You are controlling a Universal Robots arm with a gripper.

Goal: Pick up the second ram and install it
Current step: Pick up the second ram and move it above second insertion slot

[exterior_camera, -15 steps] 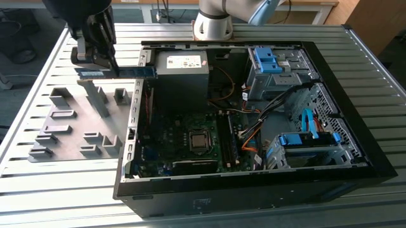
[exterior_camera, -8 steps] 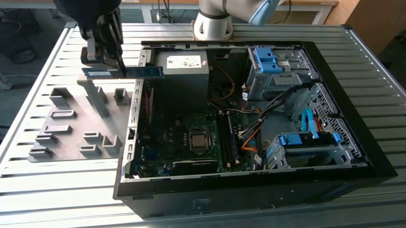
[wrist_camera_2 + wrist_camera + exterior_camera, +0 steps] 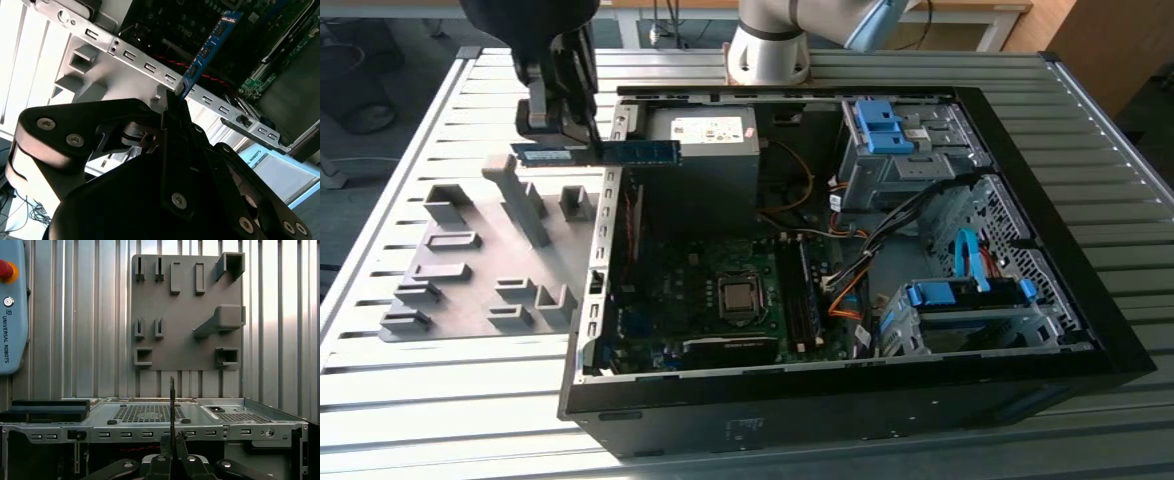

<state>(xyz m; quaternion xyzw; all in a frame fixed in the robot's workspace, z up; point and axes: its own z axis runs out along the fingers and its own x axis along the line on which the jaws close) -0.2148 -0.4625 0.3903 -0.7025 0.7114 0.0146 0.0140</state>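
The gripper (image 3: 564,138) is pressed together on the second ram (image 3: 640,152), pinching the blue-green stick near its middle, and the rest of it pokes out level toward the exterior view's left and right. It hangs in the air, touching nothing else, above the rim of the open computer case (image 3: 854,400) on the exterior view's left. That puts it between the grey fixture board (image 3: 467,270) and the power supply (image 3: 707,130).

In the second wrist view the stick (image 3: 210,47) runs away from the gripper (image 3: 175,107), out over the case's perforated metal frame toward the dark motherboard. In the first wrist view we look along it edge-on: the stick (image 3: 172,400) is a thin upright line rising from the gripper (image 3: 172,452), with the fixture board (image 3: 185,310) lying on the slatted table beyond the case.

So the pick-up looks done, and this reads as the carry toward installation, with the stick well apart from the motherboard (image 3: 680,290). Seating it calls for lining the stick's long edge up with a free memory slot, which I take to be the long dark strips (image 3: 803,295) beside the CPU socket (image 3: 739,296). The cables near that spot leave little room. Then it needs a straight, even press, because a tilted stick would likely jam.
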